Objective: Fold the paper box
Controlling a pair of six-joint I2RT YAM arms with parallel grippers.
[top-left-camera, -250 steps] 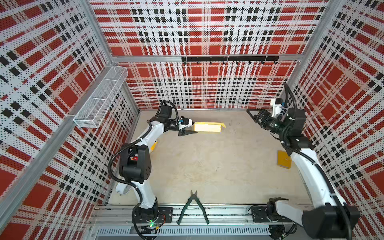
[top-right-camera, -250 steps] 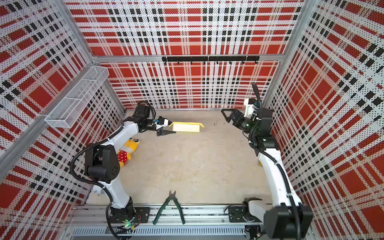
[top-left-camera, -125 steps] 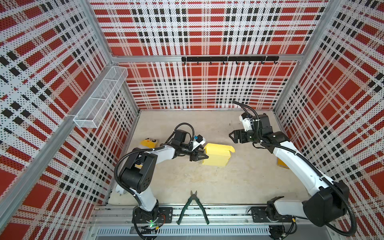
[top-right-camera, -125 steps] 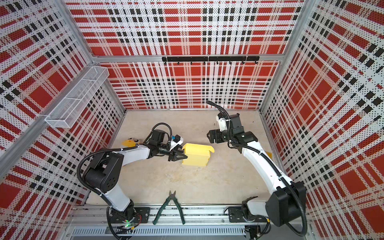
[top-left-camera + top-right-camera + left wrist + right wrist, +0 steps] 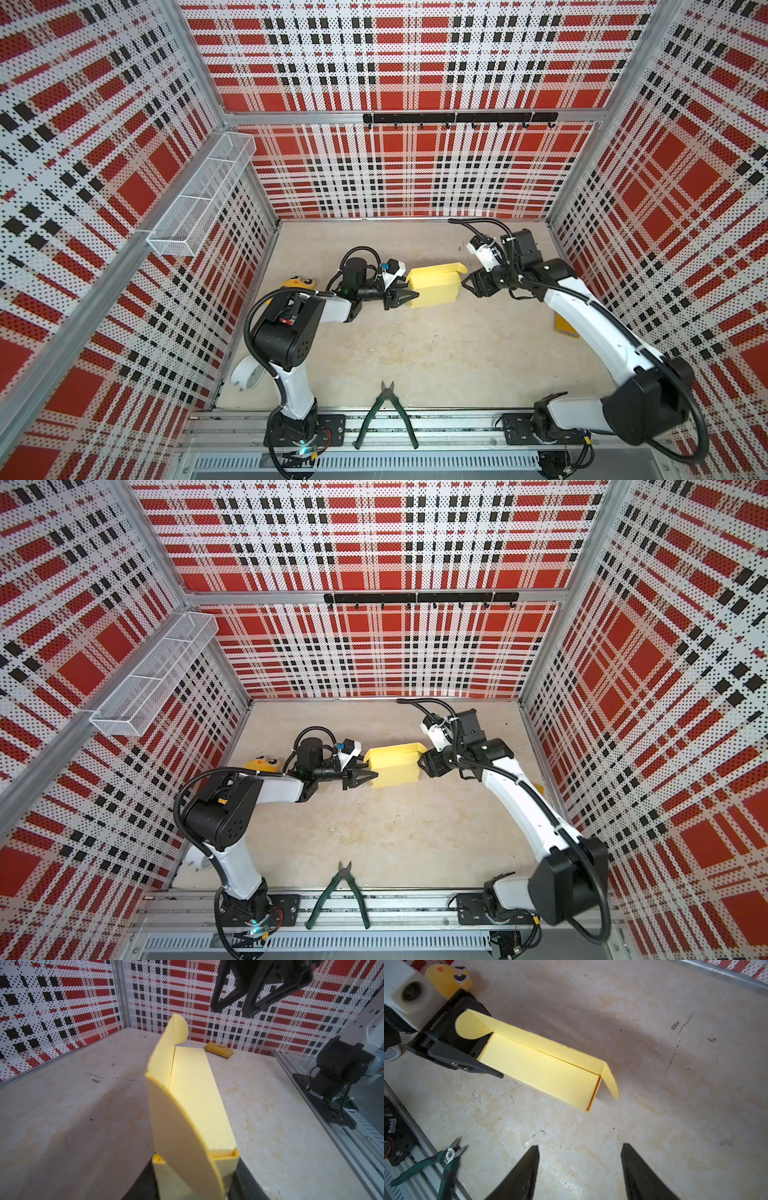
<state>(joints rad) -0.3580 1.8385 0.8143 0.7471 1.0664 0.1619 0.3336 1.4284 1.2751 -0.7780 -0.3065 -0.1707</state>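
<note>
The paper box (image 5: 434, 284) (image 5: 392, 764) is a pale yellow shallow carton near the middle of the table, its long lid flap standing up with rounded tabs at both ends. My left gripper (image 5: 409, 287) (image 5: 368, 769) (image 5: 193, 1178) is shut on the box's left end. In the right wrist view the box (image 5: 542, 1070) shows its open inside. My right gripper (image 5: 469, 284) (image 5: 426, 764) (image 5: 580, 1146) is open at the box's right end, beside the end tab, with nothing between its fingers. It hangs above the box's far end in the left wrist view (image 5: 234, 1005).
A yellow plush toy (image 5: 297, 283) (image 5: 448, 976) lies behind the left arm. Green pliers (image 5: 386, 411) (image 5: 436, 1159) rest at the front edge on the rail. A small orange-yellow flat piece (image 5: 565, 326) (image 5: 219, 1052) lies at the right wall. A wire basket (image 5: 199, 199) hangs on the left wall.
The left gripper has carried the box from the back of the table towards the middle. The right arm swung in to the box's right end and its jaws have narrowed.
</note>
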